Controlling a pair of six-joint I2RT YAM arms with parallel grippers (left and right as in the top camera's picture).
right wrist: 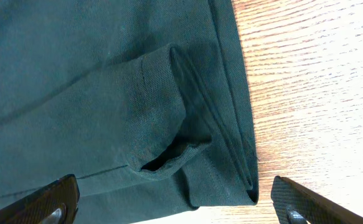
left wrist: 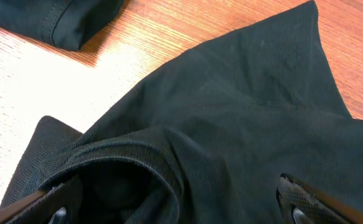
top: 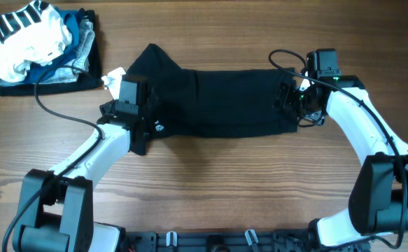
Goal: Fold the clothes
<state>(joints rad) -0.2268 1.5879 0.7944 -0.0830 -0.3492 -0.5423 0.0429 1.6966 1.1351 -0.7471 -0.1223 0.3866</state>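
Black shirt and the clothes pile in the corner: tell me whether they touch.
Apart. The overhead view shows a strip of bare table between the black shirt and the pile.

Wooden table (top: 210, 182), black garment (top: 224, 101) lying across centre, small clothes stack (top: 39, 49) far left

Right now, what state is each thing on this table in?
black garment: folded into a long band, lying on the table.
left tool: open, over the garment's left end, holding nothing.
right tool: open, over its right end, holding nothing.
stack of clothes: piled loosely, far left corner.
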